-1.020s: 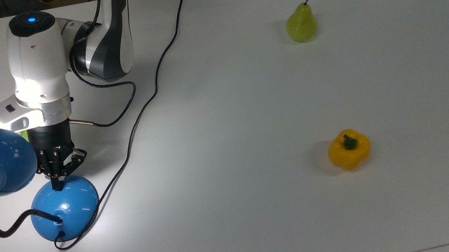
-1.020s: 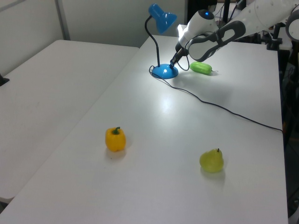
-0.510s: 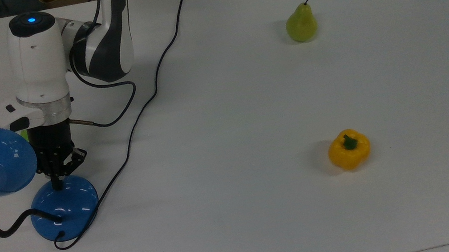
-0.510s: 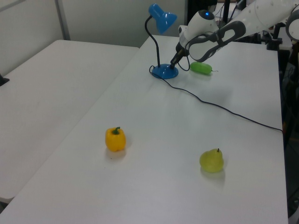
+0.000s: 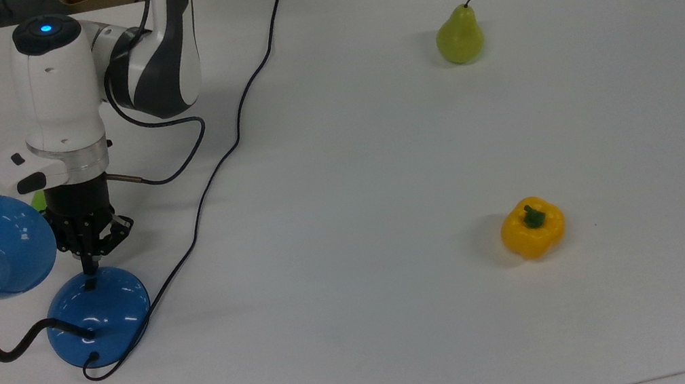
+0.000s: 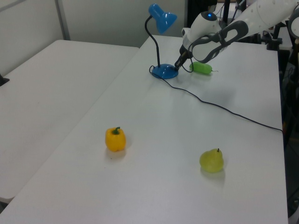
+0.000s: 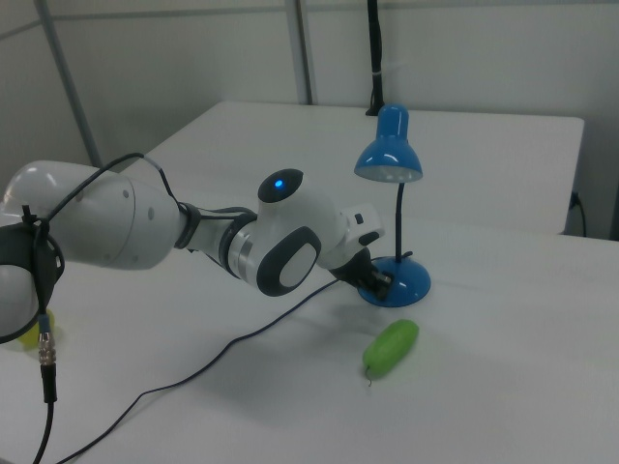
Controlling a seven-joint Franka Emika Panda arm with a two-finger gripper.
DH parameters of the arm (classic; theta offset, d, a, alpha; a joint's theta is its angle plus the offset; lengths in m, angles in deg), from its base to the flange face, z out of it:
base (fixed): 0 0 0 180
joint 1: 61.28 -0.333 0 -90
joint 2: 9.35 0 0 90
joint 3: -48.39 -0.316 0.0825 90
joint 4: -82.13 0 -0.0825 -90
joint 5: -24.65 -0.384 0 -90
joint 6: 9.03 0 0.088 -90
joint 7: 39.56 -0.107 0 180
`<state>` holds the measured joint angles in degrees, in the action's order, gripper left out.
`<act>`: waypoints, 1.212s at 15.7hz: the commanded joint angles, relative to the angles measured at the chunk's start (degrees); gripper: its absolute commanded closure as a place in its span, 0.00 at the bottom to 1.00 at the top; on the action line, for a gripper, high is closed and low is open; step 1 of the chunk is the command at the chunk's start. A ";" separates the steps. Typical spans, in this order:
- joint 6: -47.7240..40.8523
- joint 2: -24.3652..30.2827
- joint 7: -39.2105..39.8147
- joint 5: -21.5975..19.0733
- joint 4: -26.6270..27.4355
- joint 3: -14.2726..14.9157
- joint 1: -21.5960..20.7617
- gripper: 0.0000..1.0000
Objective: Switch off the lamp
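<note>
Gripper (image 5: 90, 265) had moved off the lamp's switch, glow on the table (image 5: 379, 165) gone, fingers pinched together at the dome base, lamp at the top view's lower left, pear (image 5: 459, 34) and pepper (image 5: 532, 227) well apart.

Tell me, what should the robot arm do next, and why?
Probably pull the gripper up and away from the lamp. No bright pool of light shows on the table around the lamp's base, so it looks switched off, and the gripper's tip sits just beside the small black switch, seemingly clear of it.
</note>
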<state>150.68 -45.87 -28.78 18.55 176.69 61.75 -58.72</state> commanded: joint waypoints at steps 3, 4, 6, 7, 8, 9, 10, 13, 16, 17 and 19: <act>-11.32 6.80 0.65 -1.02 3.35 -0.70 -0.02 1.00; -14.22 8.02 0.65 -0.93 3.35 -0.70 -0.19 1.00; -20.72 10.57 0.73 -0.93 3.27 -0.70 -0.46 1.00; -24.32 11.98 0.65 -0.93 3.18 -0.70 -0.63 1.00; -28.09 13.38 0.04 -1.02 3.00 -0.70 -0.72 1.00; -32.14 14.88 -0.05 -1.02 2.91 -0.70 -0.81 0.89; -36.27 16.20 -0.23 -1.02 2.91 -0.70 -0.90 0.69; -46.74 21.73 -4.78 -1.02 2.83 -0.70 -0.90 0.17; -54.55 26.83 -7.43 -0.59 2.65 -0.62 -1.34 0.00; -56.76 28.50 -7.96 -0.50 2.65 -0.62 -1.60 0.00; -59.32 32.01 -8.75 -0.14 2.65 -0.62 -1.78 0.00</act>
<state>95.32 -20.07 -34.93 18.53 177.20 61.10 -59.46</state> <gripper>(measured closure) 0.145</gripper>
